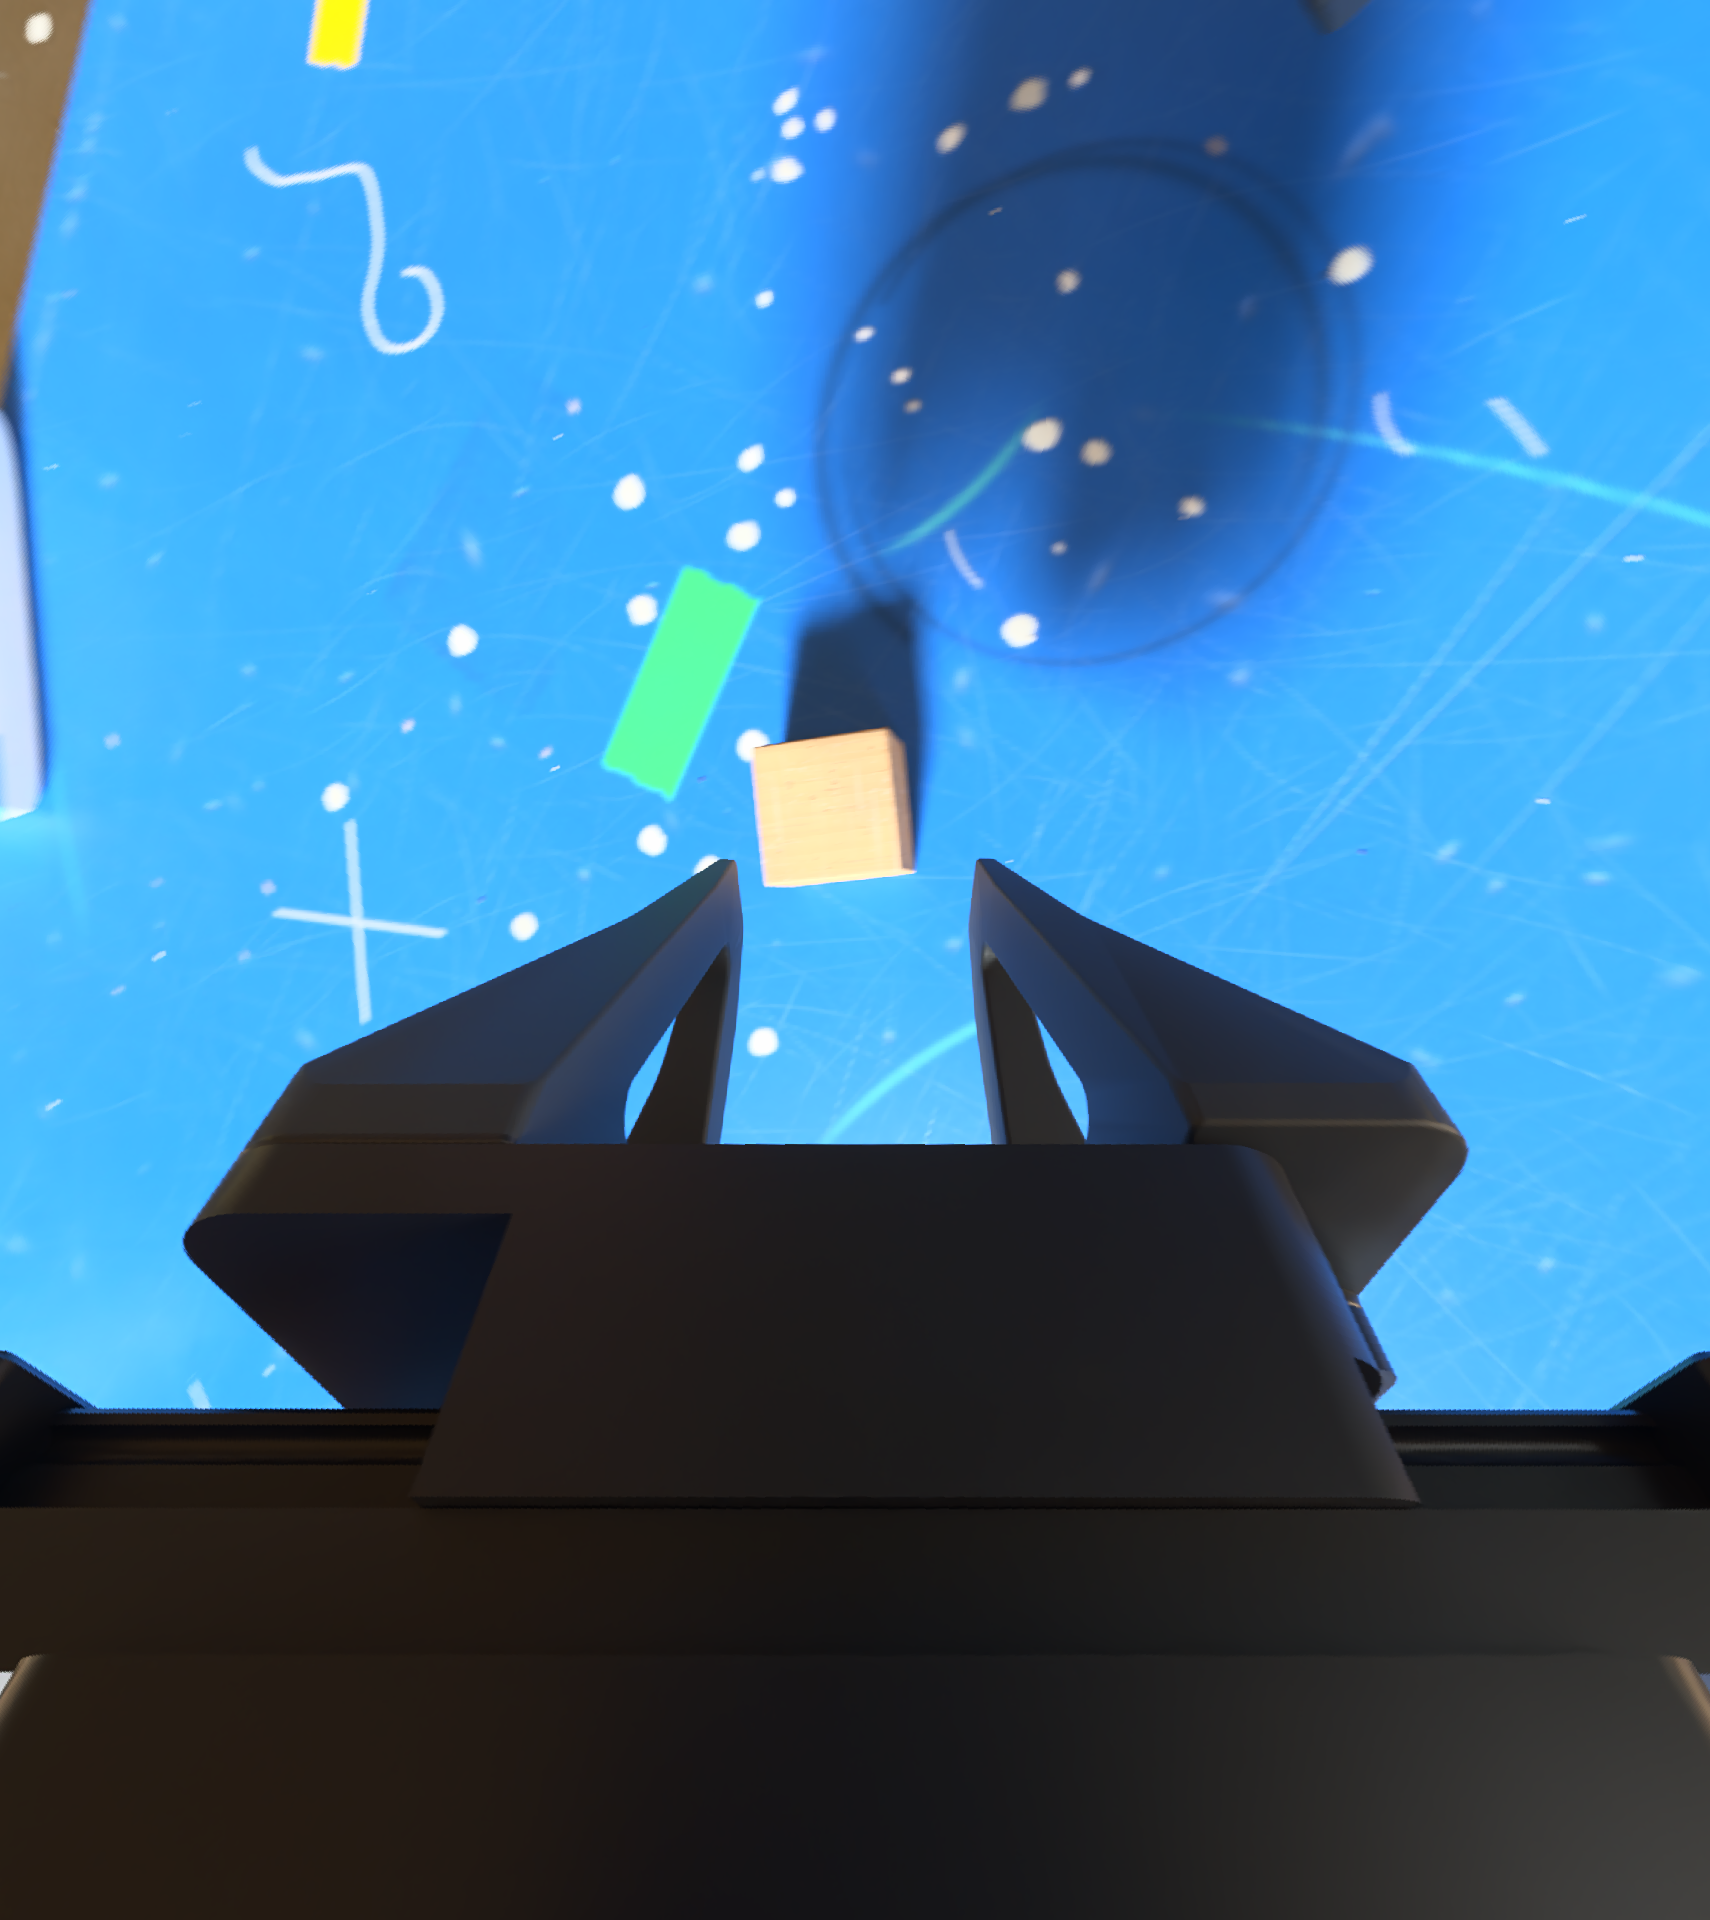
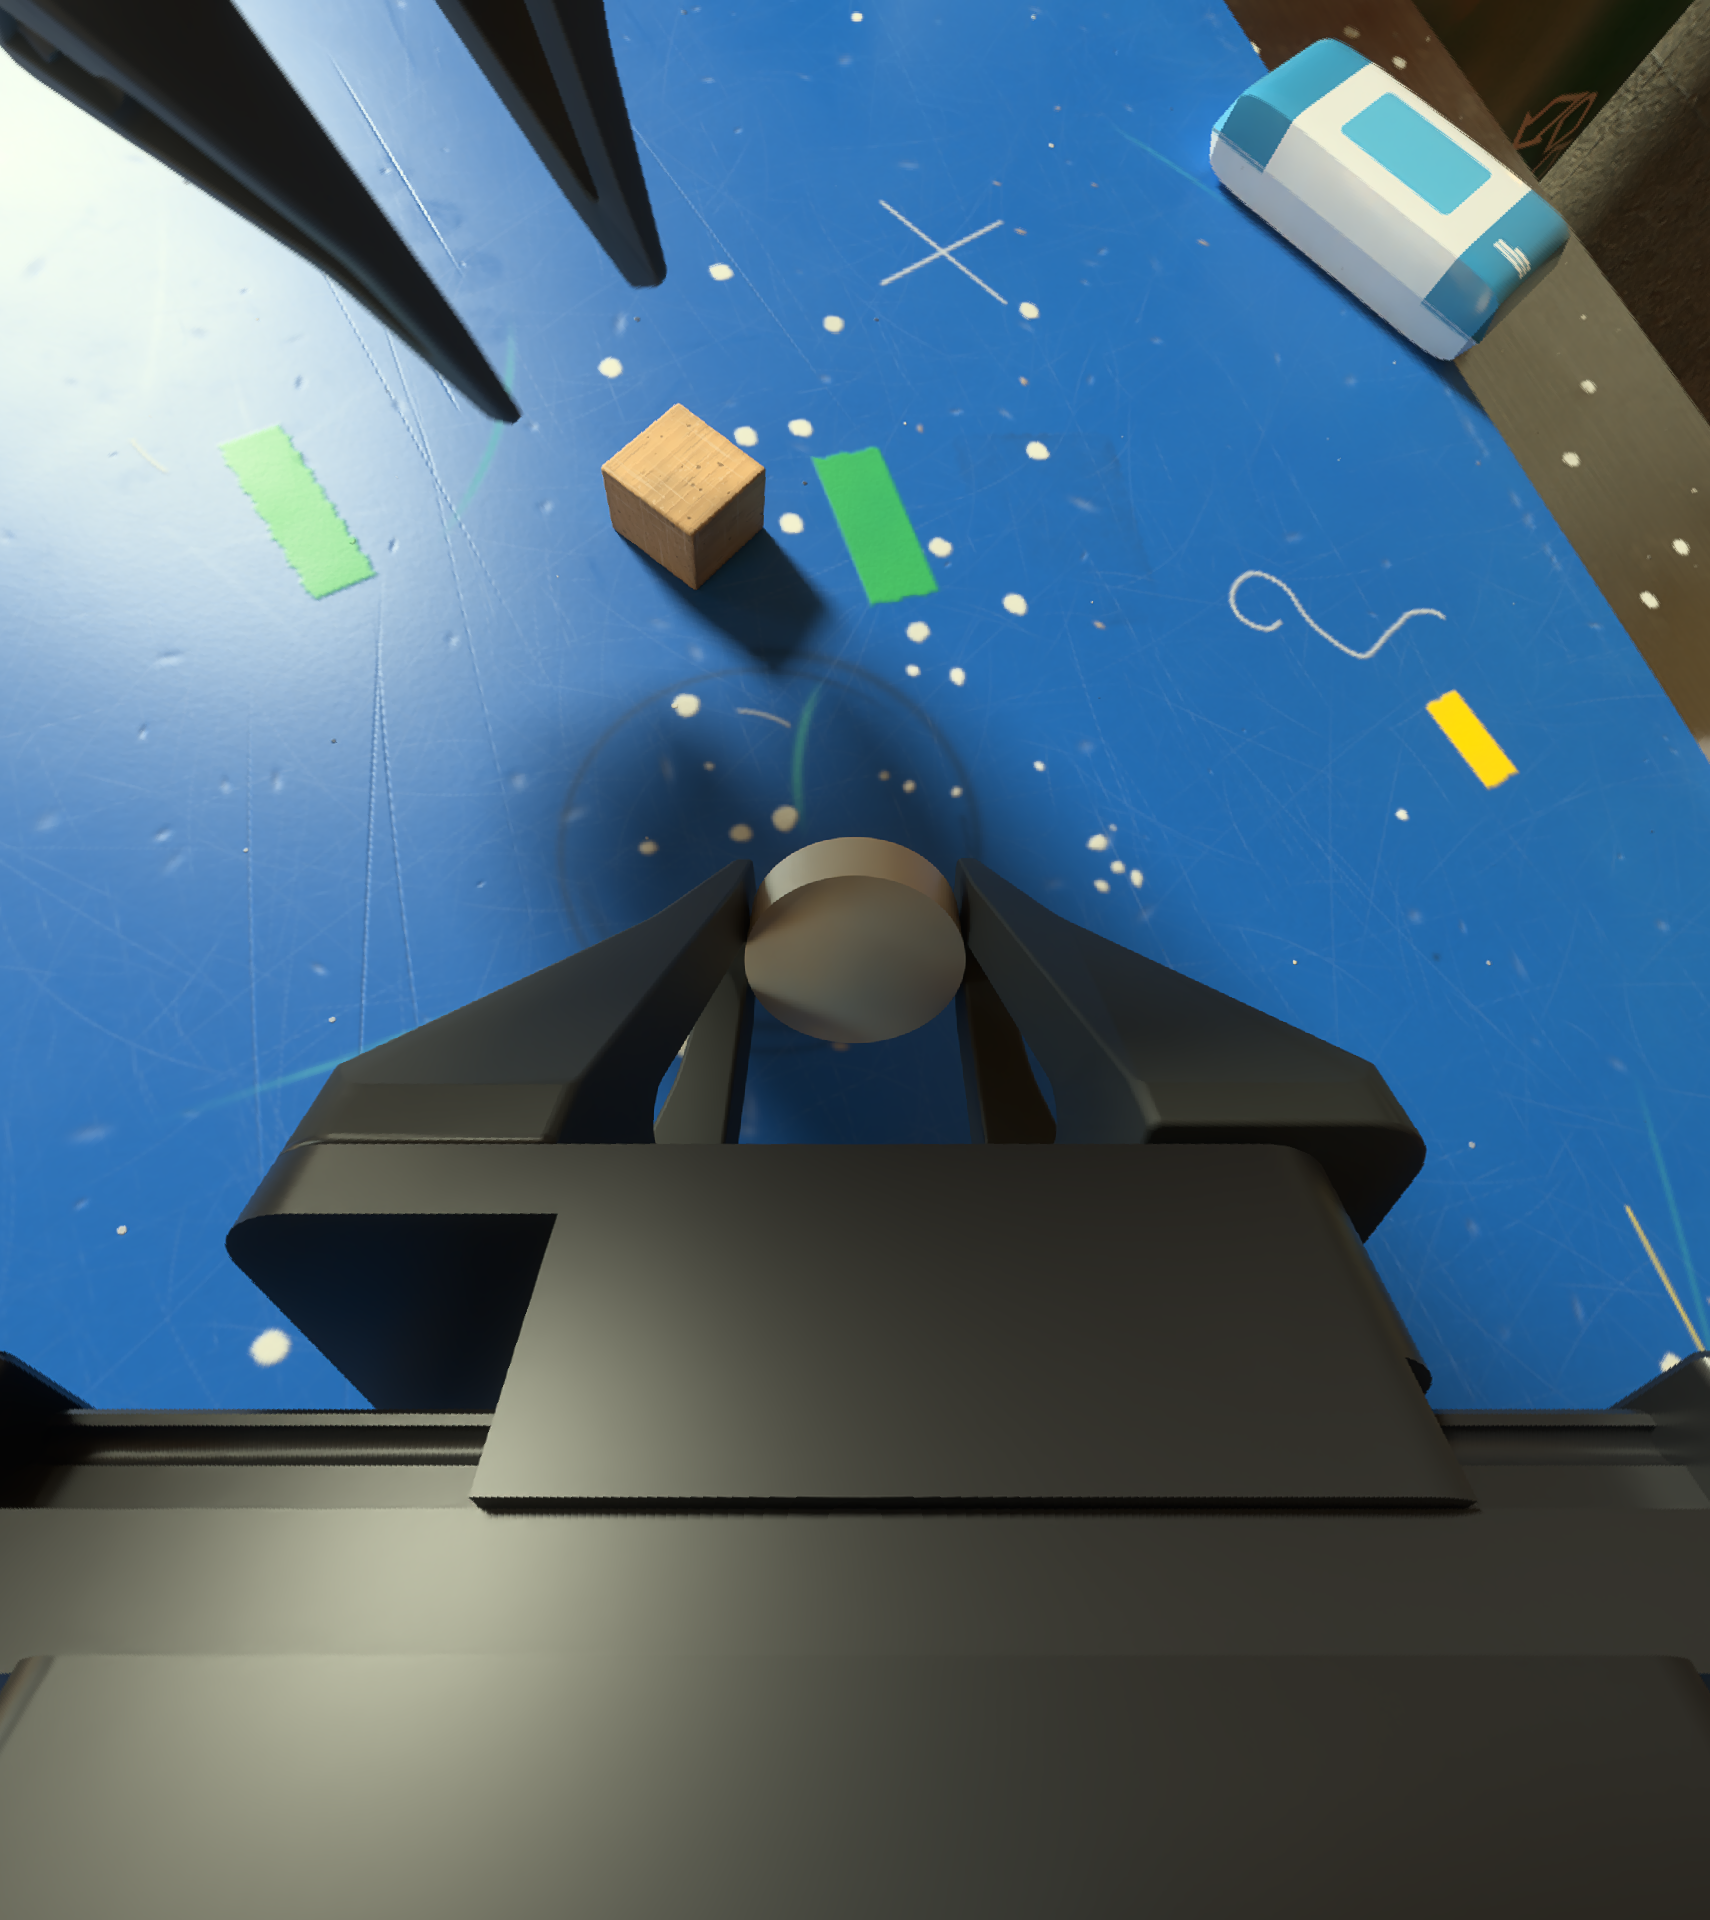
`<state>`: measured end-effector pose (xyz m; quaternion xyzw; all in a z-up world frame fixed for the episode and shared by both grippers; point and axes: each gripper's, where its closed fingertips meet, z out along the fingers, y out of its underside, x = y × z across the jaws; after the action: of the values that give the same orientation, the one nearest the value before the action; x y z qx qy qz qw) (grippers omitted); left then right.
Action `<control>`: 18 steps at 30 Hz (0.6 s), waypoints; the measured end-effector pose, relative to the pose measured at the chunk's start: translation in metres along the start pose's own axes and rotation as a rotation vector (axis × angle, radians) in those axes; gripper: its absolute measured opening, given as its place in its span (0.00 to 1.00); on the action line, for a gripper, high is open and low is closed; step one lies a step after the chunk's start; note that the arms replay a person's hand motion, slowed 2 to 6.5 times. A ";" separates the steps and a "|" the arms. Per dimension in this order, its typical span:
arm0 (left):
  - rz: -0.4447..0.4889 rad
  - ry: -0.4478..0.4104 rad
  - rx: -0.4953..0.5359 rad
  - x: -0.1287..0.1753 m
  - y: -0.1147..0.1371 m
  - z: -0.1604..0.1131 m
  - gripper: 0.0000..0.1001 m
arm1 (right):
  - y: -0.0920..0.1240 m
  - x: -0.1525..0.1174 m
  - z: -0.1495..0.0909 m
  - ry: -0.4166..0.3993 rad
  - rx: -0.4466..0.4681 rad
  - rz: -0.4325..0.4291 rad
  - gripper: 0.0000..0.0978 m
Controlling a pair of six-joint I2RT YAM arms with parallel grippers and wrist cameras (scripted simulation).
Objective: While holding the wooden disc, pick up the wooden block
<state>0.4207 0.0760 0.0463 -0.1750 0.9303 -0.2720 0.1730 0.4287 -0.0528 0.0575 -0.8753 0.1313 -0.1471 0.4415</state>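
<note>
1. Wooden block (image 2: 685, 494) and its surroundings, taken largest first: the blue table (image 2: 155, 831) bears all items. Its surface is scratched, speckled with white dots and marked with chalk lines.
2. Left gripper (image 1: 856, 868): fingers spread apart, nothing between them. In the left wrist view the block sits just past the fingertips and roughly in line with the gap, though a little toward the left finger. In the right wrist view the same fingers hang above and beside the block, not touching it.
3. Right gripper (image 2: 856, 873): clamped on the wooden disc (image 2: 856, 940), one finger on each side of its rim. The disc appears clear of the table, with a shadow beneath it.
4. White and blue box (image 2: 1386, 192): lies at the table edge, well apart from the block. Not part of the task.
5. Wooden block: a small cube resting on the table, just beside a green tape strip (image 2: 872, 525). Unlifted and ungrasped.
6. Further tape: a second green strip (image 2: 295, 509) and a yellow strip (image 2: 1469, 738), both flat on the table.
7. Progress, as judged: the disc hold is achieved. Remaining are descent over the block, closure and lift. Roughly half done.
</note>
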 end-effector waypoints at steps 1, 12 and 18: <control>-0.003 0.037 0.018 0.004 -0.001 0.001 0.39 | 0.000 0.000 0.000 0.000 0.000 0.000 0.32; -0.056 0.313 0.139 0.024 0.020 0.016 0.50 | 0.001 -0.003 0.000 -0.016 -0.004 -0.001 0.32; -0.021 0.290 0.137 0.020 0.020 0.023 0.30 | 0.001 -0.004 0.000 -0.023 -0.005 -0.006 0.32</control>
<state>0.4079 0.0728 0.0117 -0.1312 0.9229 -0.3591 0.0456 0.4246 -0.0520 0.0565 -0.8785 0.1242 -0.1379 0.4403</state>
